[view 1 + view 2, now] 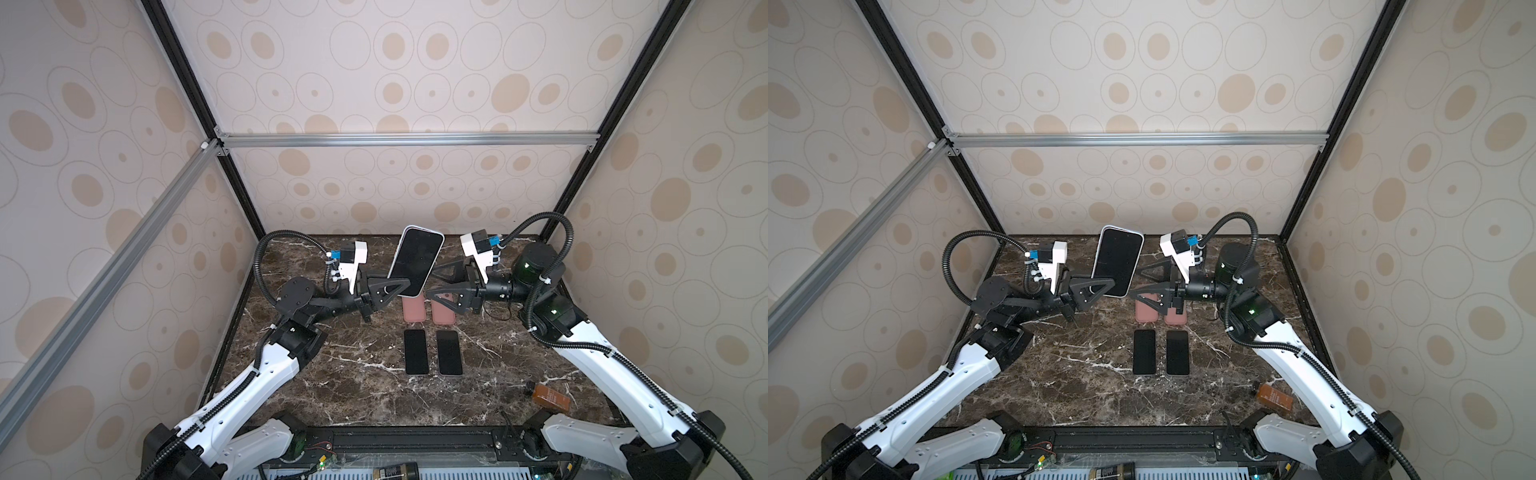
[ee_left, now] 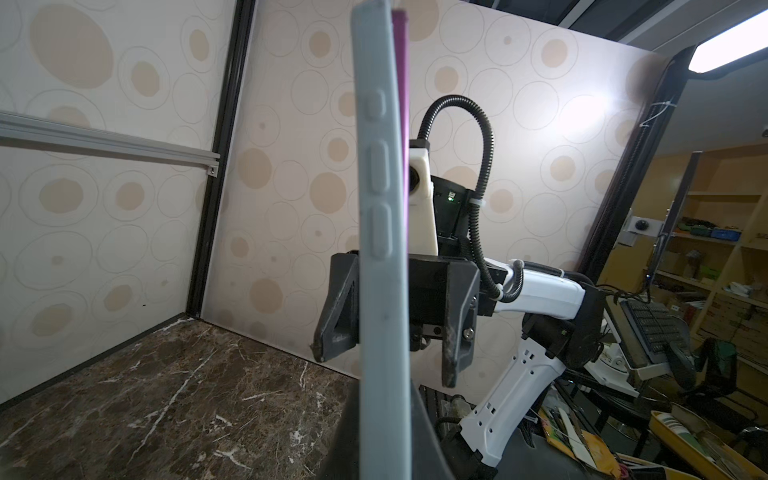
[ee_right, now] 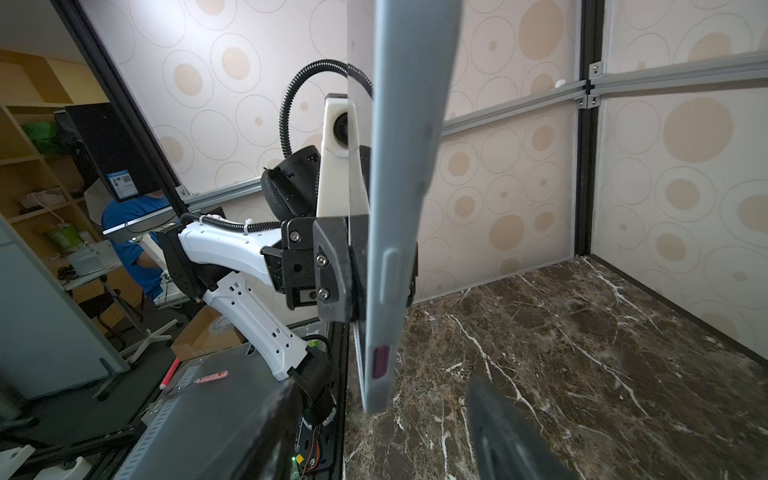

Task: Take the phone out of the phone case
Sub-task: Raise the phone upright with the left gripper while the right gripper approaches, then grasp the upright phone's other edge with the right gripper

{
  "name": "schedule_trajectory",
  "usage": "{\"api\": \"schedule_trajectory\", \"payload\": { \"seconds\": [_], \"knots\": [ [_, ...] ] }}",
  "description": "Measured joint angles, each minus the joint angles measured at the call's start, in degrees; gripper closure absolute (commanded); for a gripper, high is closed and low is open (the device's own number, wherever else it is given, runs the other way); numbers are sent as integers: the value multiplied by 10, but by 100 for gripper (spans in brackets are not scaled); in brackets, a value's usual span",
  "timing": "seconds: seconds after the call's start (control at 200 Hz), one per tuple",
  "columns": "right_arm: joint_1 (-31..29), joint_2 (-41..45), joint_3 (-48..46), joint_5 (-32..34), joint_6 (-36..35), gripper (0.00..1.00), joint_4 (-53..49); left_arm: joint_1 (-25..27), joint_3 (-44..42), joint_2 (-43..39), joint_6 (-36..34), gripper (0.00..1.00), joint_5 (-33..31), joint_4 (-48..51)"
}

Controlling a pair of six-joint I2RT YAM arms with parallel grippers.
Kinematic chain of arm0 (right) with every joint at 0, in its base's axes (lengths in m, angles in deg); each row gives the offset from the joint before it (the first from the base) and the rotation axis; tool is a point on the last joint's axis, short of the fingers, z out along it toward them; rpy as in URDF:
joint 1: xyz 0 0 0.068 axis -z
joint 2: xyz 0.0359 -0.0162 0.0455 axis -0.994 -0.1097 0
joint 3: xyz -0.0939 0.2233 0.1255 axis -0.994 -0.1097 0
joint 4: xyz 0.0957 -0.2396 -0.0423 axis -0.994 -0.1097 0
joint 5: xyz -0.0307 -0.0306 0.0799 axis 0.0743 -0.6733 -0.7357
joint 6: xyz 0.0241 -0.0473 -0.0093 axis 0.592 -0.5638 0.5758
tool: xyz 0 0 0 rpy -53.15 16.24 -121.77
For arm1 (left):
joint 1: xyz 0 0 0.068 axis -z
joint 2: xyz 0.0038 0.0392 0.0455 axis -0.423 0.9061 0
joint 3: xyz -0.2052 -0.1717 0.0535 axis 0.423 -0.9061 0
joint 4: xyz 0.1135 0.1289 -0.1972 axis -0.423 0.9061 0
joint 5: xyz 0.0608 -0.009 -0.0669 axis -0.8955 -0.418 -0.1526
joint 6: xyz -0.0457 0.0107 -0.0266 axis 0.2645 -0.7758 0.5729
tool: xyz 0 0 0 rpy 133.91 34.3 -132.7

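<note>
The phone (image 1: 417,259) (image 1: 1118,259), dark screen up, sits inside a pale grey phone case (image 2: 384,249) (image 3: 407,166) and is held tilted above the table. My left gripper (image 1: 405,286) (image 1: 1111,284) (image 2: 386,415) is shut on its lower end. A magenta edge of the phone (image 2: 401,41) shows beside the case rim and through a cutout (image 3: 380,361). My right gripper (image 1: 432,282) (image 1: 1137,284) (image 3: 374,415) is open, one finger on each side of the cased phone's lower corner, with gaps on both sides.
On the marble table (image 1: 332,374) lie two pink cases (image 1: 413,309) (image 1: 442,311) under the grippers. Two bare dark phones (image 1: 416,352) (image 1: 449,353) lie in front of them. A brown bottle (image 1: 550,397) lies at the front right.
</note>
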Motion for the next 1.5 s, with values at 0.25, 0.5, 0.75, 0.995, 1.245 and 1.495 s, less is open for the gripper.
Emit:
{"api": "schedule_trajectory", "payload": {
  "seconds": [0.25, 0.5, 0.75, 0.995, 1.245, 1.495],
  "knots": [
    [-29, -13, 7, -3, -27, 47, 1, 0, 0, 0, 23, 100, 14, -33],
    [-43, -19, 15, -4, -41, 53, 1, 0, 0, 0, 33, 100, 23, -49],
    [-51, -25, 26, -4, -51, 59, -1, 0, -7, 0, 35, 100, 31, -50],
    [-55, -35, 35, -3, -57, 78, -7, 0, -11, 0, 37, 100, 31, -62],
    [-58, -38, 38, -2, -48, 100, -15, 0, -14, -2, 26, 100, 30, -66],
    [-62, -30, 38, 11, -73, 100, -60, 0, -14, -21, 0, 73, 15, -37]
  ]
}}
